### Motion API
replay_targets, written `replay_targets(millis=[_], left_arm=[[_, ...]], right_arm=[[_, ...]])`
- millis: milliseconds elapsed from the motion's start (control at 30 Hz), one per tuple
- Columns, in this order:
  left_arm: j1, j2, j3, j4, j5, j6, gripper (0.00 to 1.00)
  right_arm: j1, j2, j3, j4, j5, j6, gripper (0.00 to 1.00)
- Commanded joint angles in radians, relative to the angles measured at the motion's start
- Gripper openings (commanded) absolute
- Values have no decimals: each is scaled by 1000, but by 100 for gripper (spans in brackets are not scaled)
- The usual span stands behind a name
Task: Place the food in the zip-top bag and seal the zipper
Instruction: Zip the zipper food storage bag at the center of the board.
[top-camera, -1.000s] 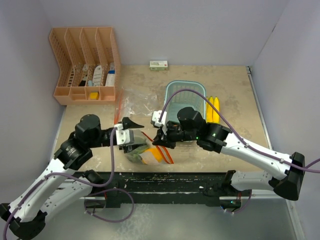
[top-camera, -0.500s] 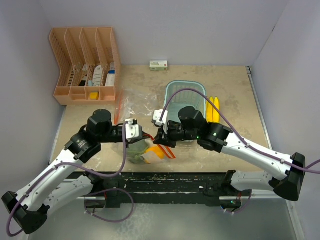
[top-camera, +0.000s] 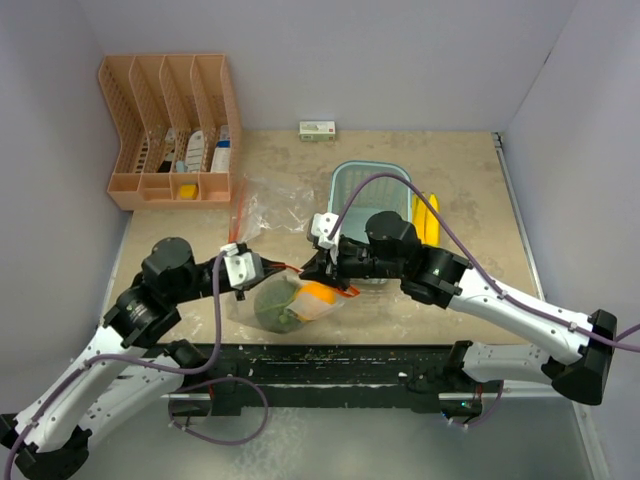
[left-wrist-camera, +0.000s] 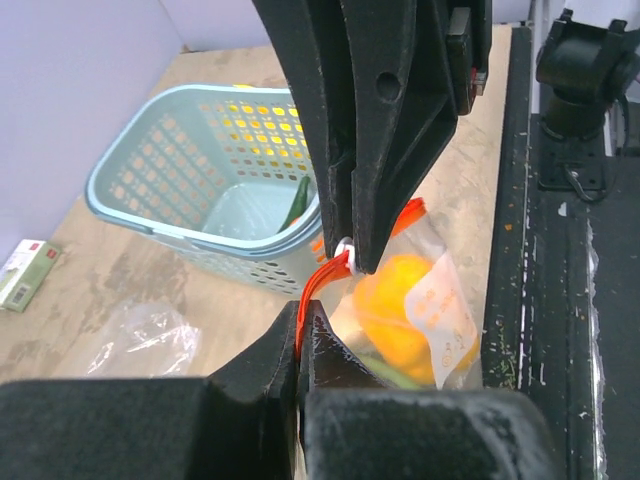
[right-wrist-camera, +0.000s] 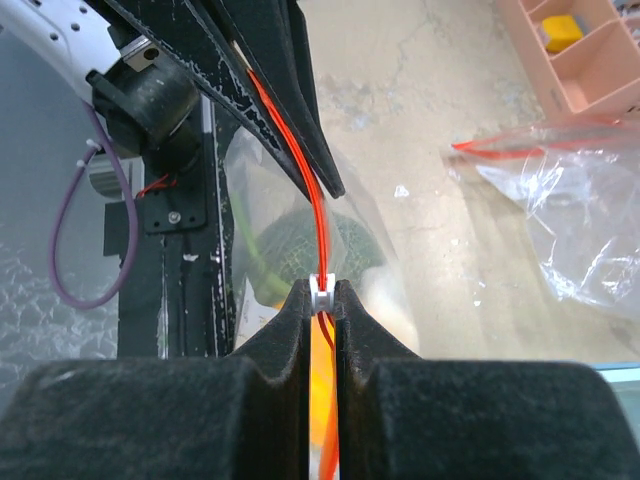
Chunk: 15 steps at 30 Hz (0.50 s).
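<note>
The clear zip-top bag (top-camera: 292, 303) hangs stretched between my two grippers by its red zipper strip (left-wrist-camera: 318, 282). Inside it are the round green head (top-camera: 271, 309) and the small orange fruit (top-camera: 318, 293). My left gripper (top-camera: 258, 268) (left-wrist-camera: 303, 312) is shut on the strip's end. My right gripper (top-camera: 322, 270) (right-wrist-camera: 320, 291) is shut on the white zipper slider (right-wrist-camera: 320, 289). The yellow bananas (top-camera: 428, 216) lie on the table to the right of the basket. A long green vegetable (left-wrist-camera: 298, 203) rests inside the basket.
The light blue mesh basket (top-camera: 372, 176) stands behind the right gripper. A second, empty zip bag (top-camera: 268, 208) lies left of it. A pink desk organizer (top-camera: 170, 130) fills the back left corner, and a small box (top-camera: 318, 130) sits by the back wall.
My left gripper was open beside the bag, then shut on the red zipper strip and drew back to the left. The bag now hangs taut between both grippers.
</note>
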Motion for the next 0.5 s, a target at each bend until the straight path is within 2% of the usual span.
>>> replay_targets(millis=[0,200,467], left_arm=[[12,-63,35,99,-158,-23,0],[12,-98,38,78,-232,-19,0],[13,-120,57,76,-248,-24,0]], right_arm=[[-2,-24,-28,-55,4,2,6],[-2,-40,-48,-56,7,10,6],[-2,-40,-100,-50,23,74,6]])
